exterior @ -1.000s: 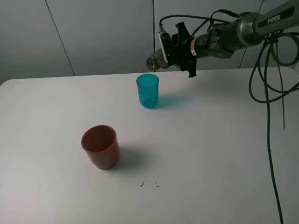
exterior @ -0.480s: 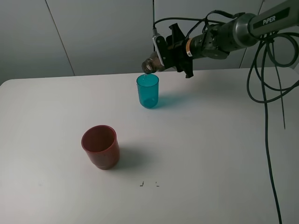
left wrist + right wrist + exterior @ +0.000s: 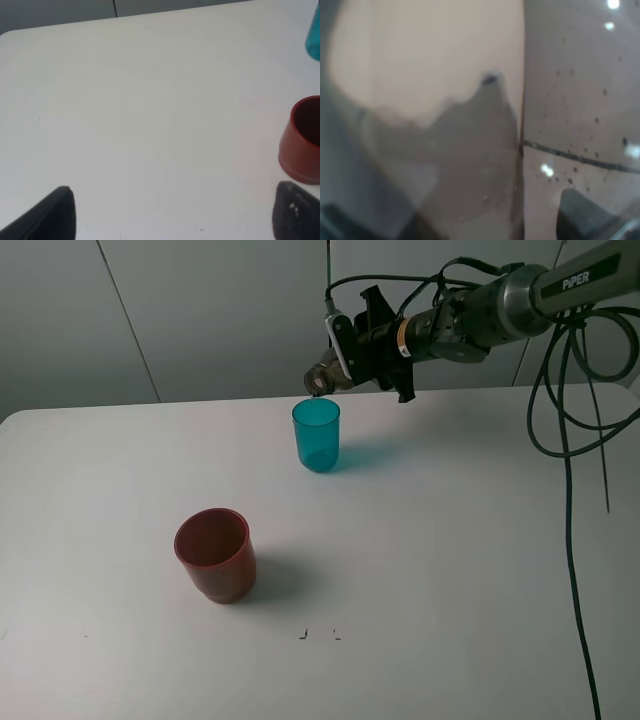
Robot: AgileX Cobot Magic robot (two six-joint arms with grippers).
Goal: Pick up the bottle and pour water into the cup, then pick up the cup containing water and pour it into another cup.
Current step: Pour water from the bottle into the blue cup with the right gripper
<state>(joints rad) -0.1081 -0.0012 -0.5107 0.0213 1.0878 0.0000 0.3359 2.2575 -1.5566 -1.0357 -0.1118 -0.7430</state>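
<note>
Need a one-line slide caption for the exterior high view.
Right gripper holds the bottle tipped sideways, mouth over the teal cup; the red-brown cup stands apart on the table.

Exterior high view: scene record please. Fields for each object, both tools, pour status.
receiver: slim teal-blue translucent plastic tumbler, upright, far side of the white table
source: smoky grey-brown translucent plastic bottle, tipped near horizontal, mouth just above the tumbler's rim
second cup: squat red-brown opaque plastic cup, upright, nearer the camera, apart from the tumbler
right tool: shut on the bottle
left tool: open, nothing between its fingers
water stream: cannot tell
</note>
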